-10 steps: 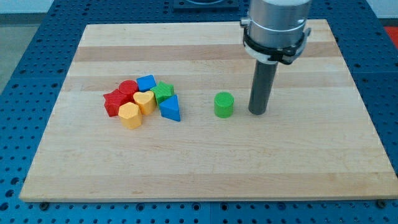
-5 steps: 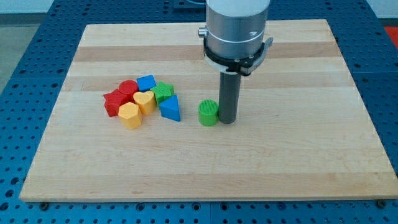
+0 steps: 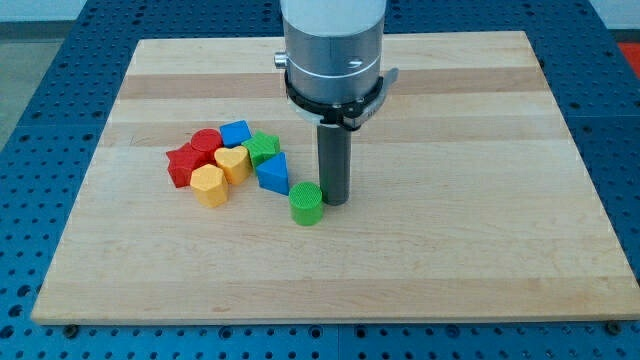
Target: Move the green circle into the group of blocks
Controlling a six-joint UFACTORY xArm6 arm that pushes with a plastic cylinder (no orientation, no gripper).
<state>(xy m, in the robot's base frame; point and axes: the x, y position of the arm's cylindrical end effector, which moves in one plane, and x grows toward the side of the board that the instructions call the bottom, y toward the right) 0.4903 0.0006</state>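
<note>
The green circle is a short green cylinder standing on the wooden board. My tip touches its right side. The group of blocks lies to the circle's upper left: a blue triangle, a green star, a blue block, a yellow heart, a yellow hexagon, a red circle and a red star. The green circle sits just below and right of the blue triangle, with a thin gap or light contact; I cannot tell which.
The rod hangs from a large grey cylinder with a black collar that hides part of the board's top middle. A blue perforated table surrounds the board.
My tip has moved to the view's left and slightly down, pushing the green circle from the board's middle towards the blue triangle. The group of blocks has not moved.
</note>
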